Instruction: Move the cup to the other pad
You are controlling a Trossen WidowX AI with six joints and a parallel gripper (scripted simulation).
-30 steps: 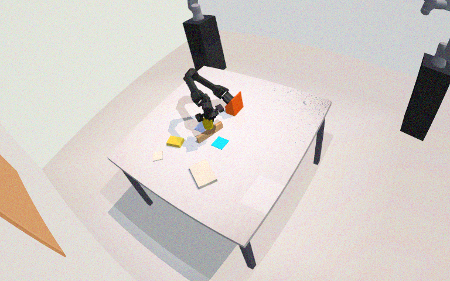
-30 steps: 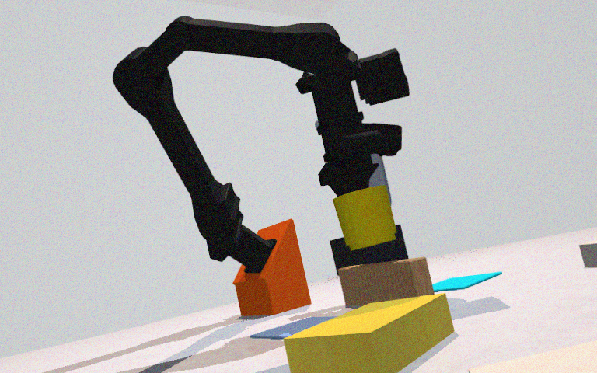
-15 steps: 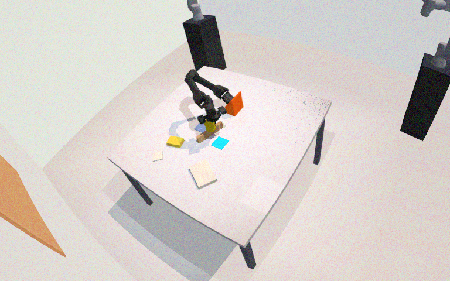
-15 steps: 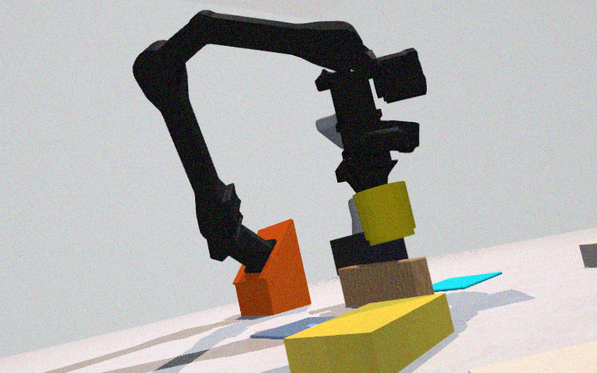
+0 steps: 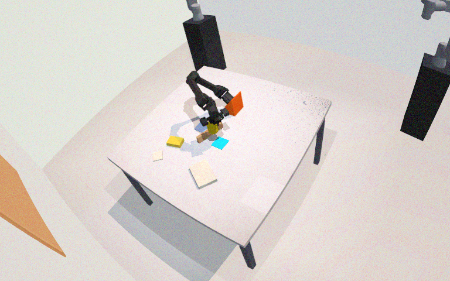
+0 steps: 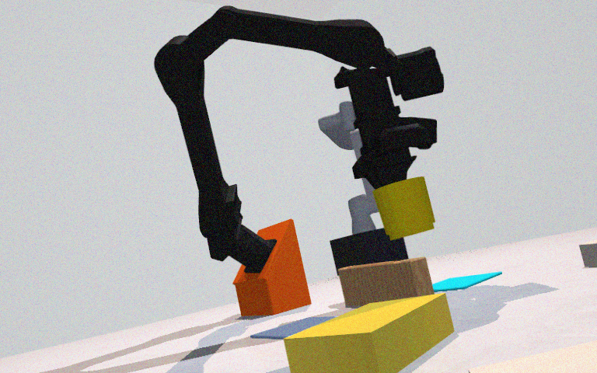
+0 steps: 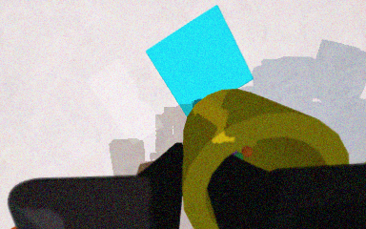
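Note:
My gripper (image 5: 214, 122) (image 6: 390, 182) (image 7: 191, 149) is shut on the wall of the olive-yellow cup (image 5: 212, 128) (image 6: 405, 208) (image 7: 291, 125). The cup is in the air, a little tilted in the exterior view, above the wooden bar's level. A red marble (image 7: 247, 151) and bits of green and purple show inside it; the fingers hide the rest. The cyan pad (image 5: 220, 143) (image 6: 469, 281) (image 7: 200, 57) lies flat beyond the bar, its near corner behind the cup in the wrist view. The blue pad (image 5: 200, 127) (image 6: 288, 329) lies on the bar's other side.
The wooden bar (image 5: 203, 136) (image 6: 382, 284) stands between the pads, under the cup in the exterior view. A yellow block (image 5: 175, 141) (image 6: 369, 325) lies nearby. An orange block (image 5: 235, 104) (image 6: 288, 272) is at the arm's base. A cream slab (image 5: 203, 174) and a small cream tile (image 5: 157, 156) lie farther off.

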